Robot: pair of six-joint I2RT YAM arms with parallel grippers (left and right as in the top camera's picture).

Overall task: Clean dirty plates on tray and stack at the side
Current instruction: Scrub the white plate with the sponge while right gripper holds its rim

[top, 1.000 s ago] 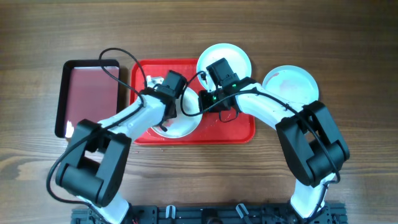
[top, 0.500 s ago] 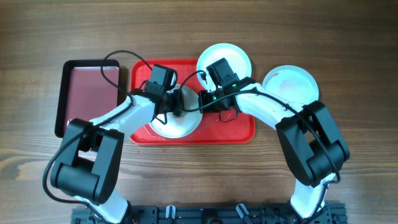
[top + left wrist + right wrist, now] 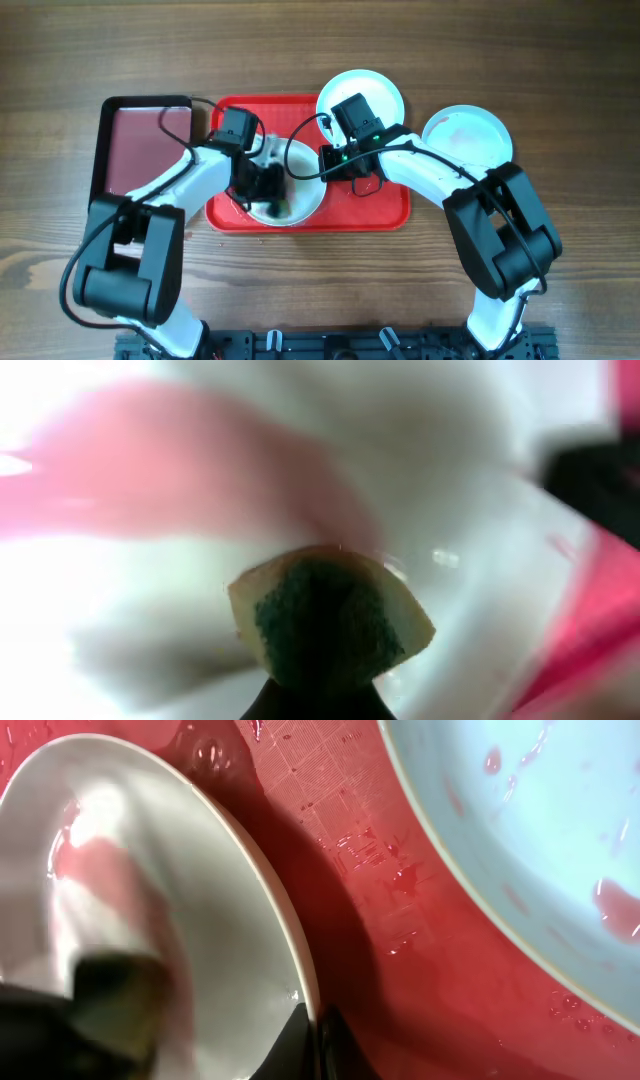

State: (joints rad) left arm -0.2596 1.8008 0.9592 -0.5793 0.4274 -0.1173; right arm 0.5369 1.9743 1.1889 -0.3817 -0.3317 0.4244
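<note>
While the white plate (image 3: pixel 308 195) is scrubbed on the red tray (image 3: pixel 385 208), a green sponge (image 3: pixel 325 622) is clamped in the left gripper (image 3: pixel 268 195) and the plate's right rim is pinched by the right gripper (image 3: pixel 314 1036). Pink smears are noted on it, the far plate (image 3: pixel 372 88) and the side plate (image 3: pixel 470 135); nothing is stacked. Being round, it shows no long axis; its pinched rim appears raised.

Robot lab bench setup: 2 arms (image 3: pixel 470 200) on black mount rail (image 3: pixel 300 345) at wood-grain table (image 3: pixel 560 60).
</note>
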